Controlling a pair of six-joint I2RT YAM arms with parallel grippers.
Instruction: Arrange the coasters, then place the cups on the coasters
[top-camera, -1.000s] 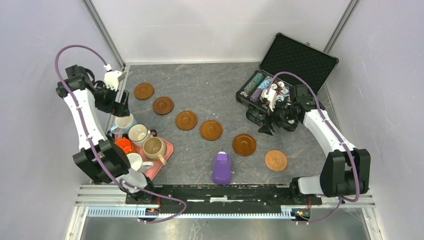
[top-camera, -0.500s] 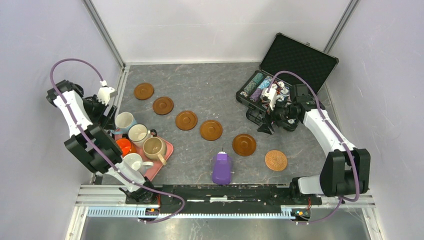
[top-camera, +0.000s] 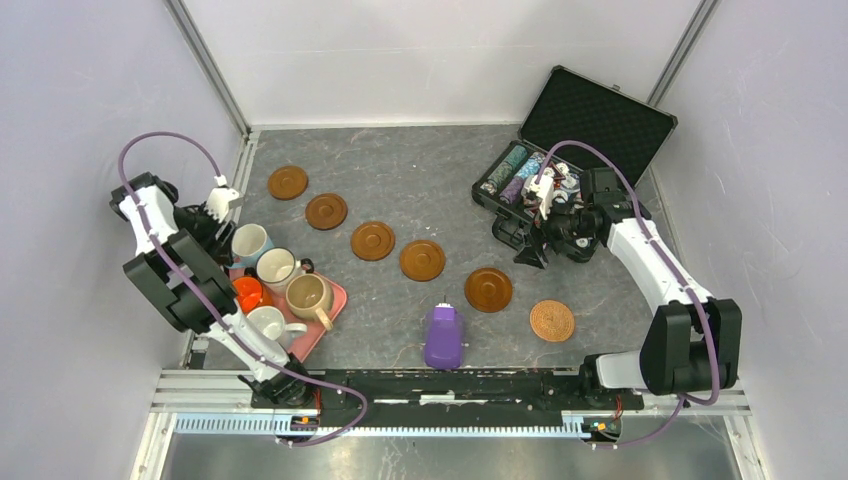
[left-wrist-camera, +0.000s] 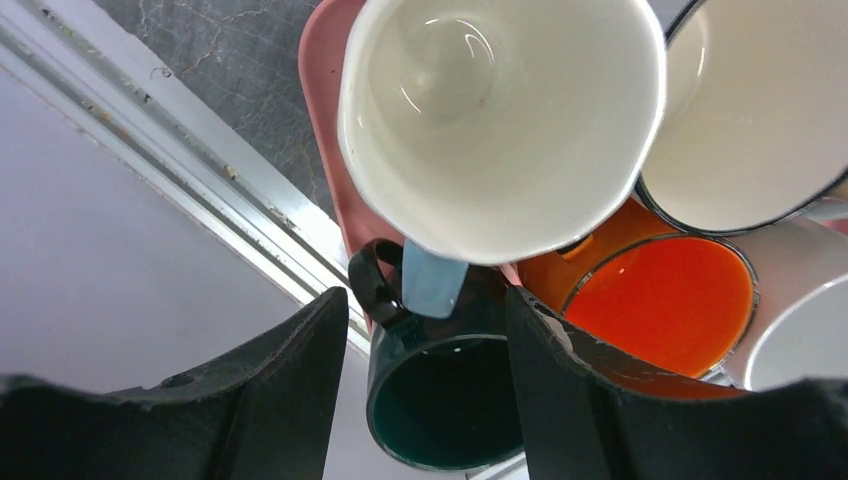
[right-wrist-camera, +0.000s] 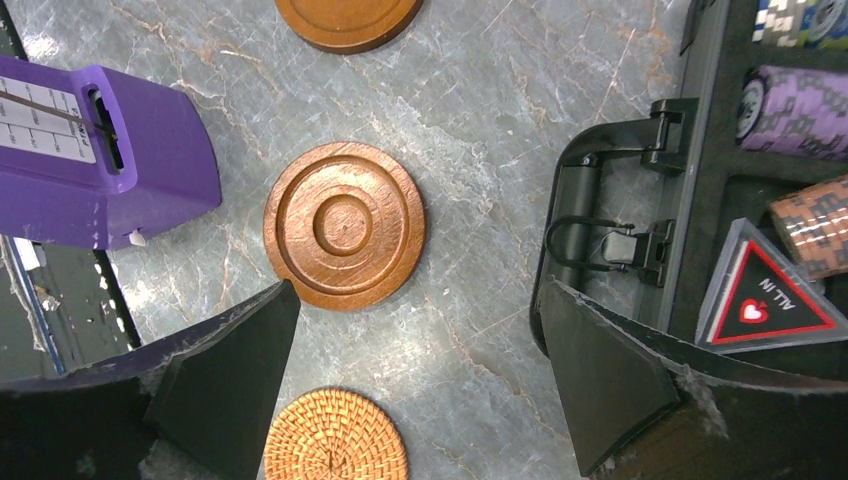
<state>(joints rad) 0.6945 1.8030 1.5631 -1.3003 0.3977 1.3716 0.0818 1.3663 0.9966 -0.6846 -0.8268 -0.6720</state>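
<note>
Six coasters lie in a diagonal row, from a dark wood one (top-camera: 287, 182) at the back left to a light woven one (top-camera: 552, 320) at the front right. The cups crowd a pink tray (top-camera: 335, 296): light blue (top-camera: 248, 243), cream (top-camera: 277, 268), beige (top-camera: 308, 296), orange (top-camera: 246, 292) and white (top-camera: 268, 325). My left gripper (top-camera: 218, 232) hangs over the tray's far left corner. In its wrist view the left gripper (left-wrist-camera: 425, 300) is open and straddles the dark green cup (left-wrist-camera: 440, 400), with a gap on the left side. My right gripper (right-wrist-camera: 417, 290) is open above bare table beside a wood coaster (right-wrist-camera: 344, 225).
A purple oblong device (top-camera: 443, 337) stands near the front middle. An open black case (top-camera: 600, 120) holding poker chips sits at the back right, close to my right gripper. The metal frame rail (left-wrist-camera: 200, 190) and side wall run just left of the tray.
My left arm has moved toward the front and down to the tray's far left corner, and its jaws have narrowed around the dark green cup. The right arm has not moved.
</note>
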